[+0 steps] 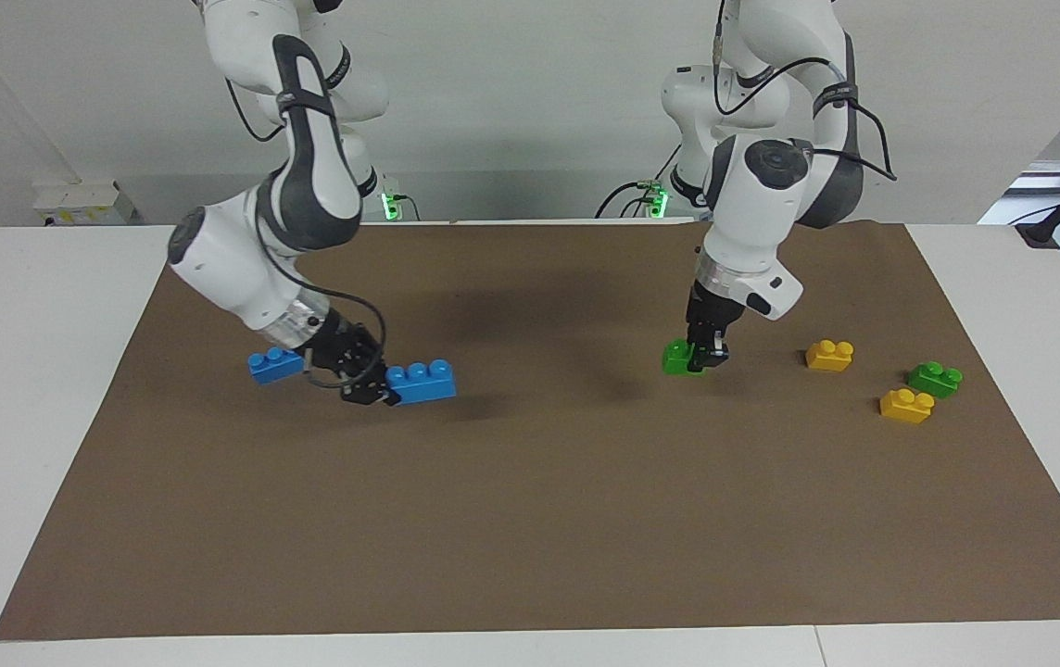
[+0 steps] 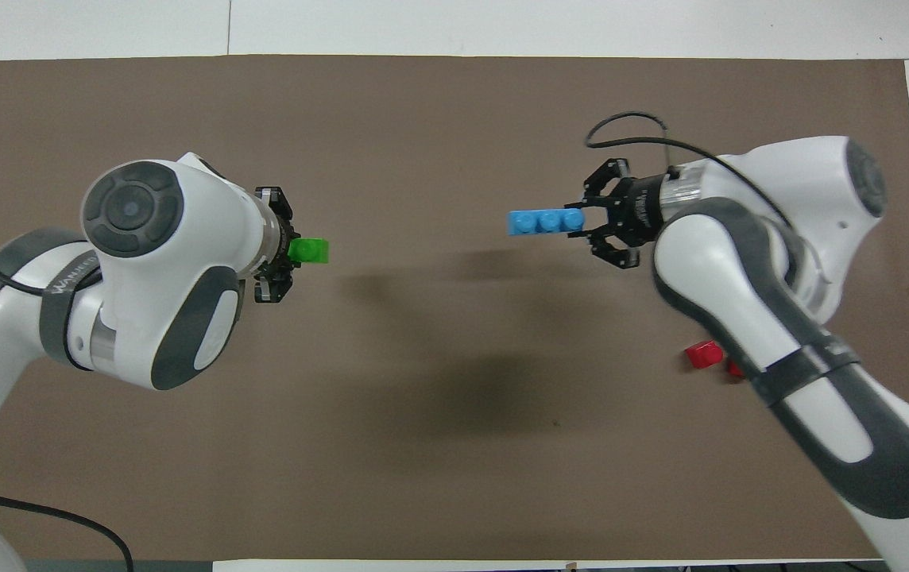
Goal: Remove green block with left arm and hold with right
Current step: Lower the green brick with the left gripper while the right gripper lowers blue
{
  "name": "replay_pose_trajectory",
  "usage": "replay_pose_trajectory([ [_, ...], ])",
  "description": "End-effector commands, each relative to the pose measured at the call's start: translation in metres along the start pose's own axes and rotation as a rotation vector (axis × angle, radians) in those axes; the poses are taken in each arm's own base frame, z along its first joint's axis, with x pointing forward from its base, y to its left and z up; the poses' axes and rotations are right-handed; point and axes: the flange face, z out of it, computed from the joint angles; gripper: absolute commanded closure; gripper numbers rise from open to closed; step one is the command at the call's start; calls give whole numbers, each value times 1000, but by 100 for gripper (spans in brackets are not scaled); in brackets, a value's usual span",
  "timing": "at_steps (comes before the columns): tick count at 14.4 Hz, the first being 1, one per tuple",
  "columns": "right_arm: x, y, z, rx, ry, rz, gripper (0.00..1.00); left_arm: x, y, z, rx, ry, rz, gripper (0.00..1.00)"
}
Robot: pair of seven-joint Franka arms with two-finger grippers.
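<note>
- Facing view shows the left gripper (image 1: 708, 357) clamped on the green block (image 1: 678, 358), well above the brown mat (image 1: 530, 519) toward the left arm's end of the worktop (image 1: 20, 389).
- Overhead view shows the block (image 2: 311, 251) jutting from the left gripper (image 2: 278, 246).
- Right gripper (image 1: 372, 384) is clamped on one end of a blue three-stud brick (image 1: 421, 381), over the mat.
- Another blue brick (image 1: 274, 364) lies partly hidden by the right arm.
- Two yellow bricks (image 1: 830, 355) (image 1: 906, 405) and a darker green brick (image 1: 935, 379) lie near the left gripper.
- A red brick (image 2: 703, 354) peeks out beneath the right arm.
</note>
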Motion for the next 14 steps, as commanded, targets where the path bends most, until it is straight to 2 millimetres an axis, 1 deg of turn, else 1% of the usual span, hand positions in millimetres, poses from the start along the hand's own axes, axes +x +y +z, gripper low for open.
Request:
replay_pose_trajectory([
  [1, 64, 29, -12, -42, 16, -11, 100, 39, -1, 1, 15, -10, 77, 100],
  [2, 82, 36, -11, -56, 6, 20, 100, 54, -2, 3, 20, -8, 118, 100],
  [3, 96, 42, -6, -70, -3, 34, 100, 74, -2, 5, 25, -5, 157, 100],
  [4, 106, 45, 3, -81, -8, 23, 100, 90, -2, 6, 24, -3, 190, 100],
  [5, 114, 48, 10, -86, -8, 15, 100, 105, -1, 10, 29, -4, 226, 100],
  [6, 120, 50, 17, -91, -9, 17, 100, 121, -1, 13, 30, -2, 257, 100],
  [9, 127, 54, 35, -107, -19, 33, 100, 146, 3, 34, 18, 1, 314, 100],
  [11, 134, 57, 42, -107, -13, 45, 100, 169, 3, 50, 17, 3, 340, 100],
  [13, 135, 57, 43, -107, -12, 50, 100, 178, 5, 62, 13, 4, 355, 100],
  [14, 136, 57, 42, -105, -10, 53, 100, 180, 6, 70, 14, 3, 369, 100],
])
